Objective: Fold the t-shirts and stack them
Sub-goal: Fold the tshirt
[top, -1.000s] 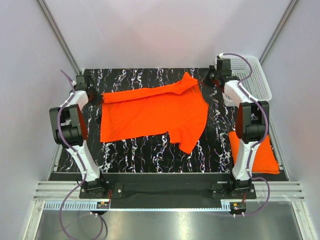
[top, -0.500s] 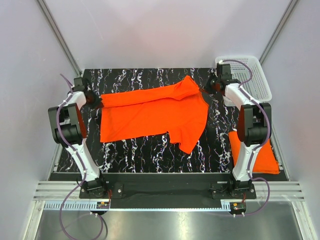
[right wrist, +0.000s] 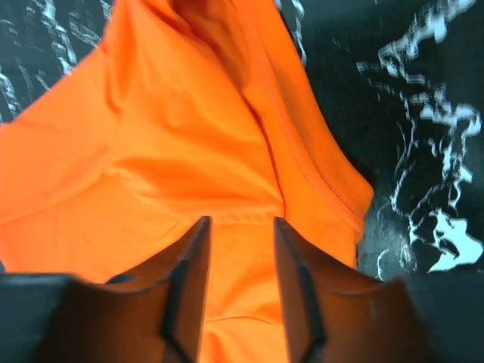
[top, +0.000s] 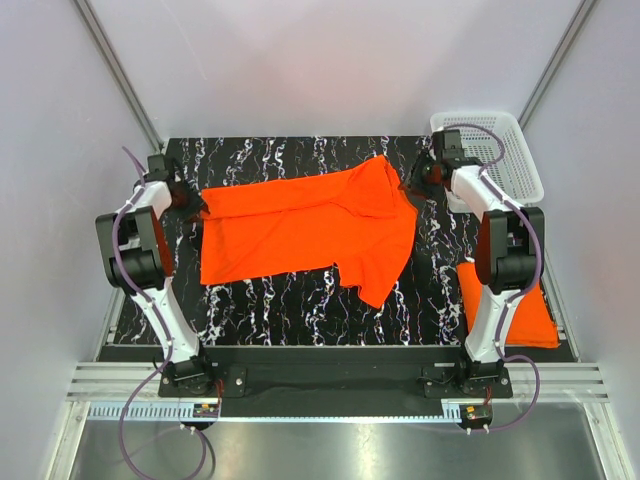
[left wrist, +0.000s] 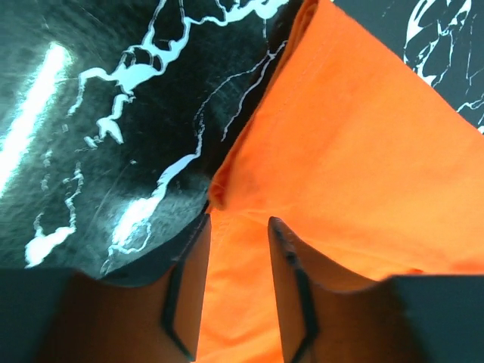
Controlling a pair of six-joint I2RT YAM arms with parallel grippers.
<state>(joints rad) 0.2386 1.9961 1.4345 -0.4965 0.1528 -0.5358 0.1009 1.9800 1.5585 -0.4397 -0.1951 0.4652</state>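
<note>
A bright orange open t-shirt lies spread across the middle of the overhead view, on a black table veined with white like marble. The shirt lies sideways, its body reaching toward the left of the frame and one short sleeve pointing toward the lower centre. Its far edge is doubled over into a long band that runs from the left side up to a peak at the upper right of the cloth. No print or lettering shows on the visible side.

The left gripper sits at the left end of that band. Seen from the left wrist, its two dark fingers stand partly open with orange cloth lying loose below the gap between them, at the shirt's edge where it meets the table.

The right gripper sits at the band's upper right end. From the right wrist, its fingers are likewise partly open with orange cloth lying loose below them, a stitched hem running just beside it.

A second, folded t-shirt, the same orange, lies flat at the lower right of the table, partly hidden behind the right arm and well apart from the open shirt.

A white mesh basket sits at the table's upper right corner, just beyond the right gripper.
</note>
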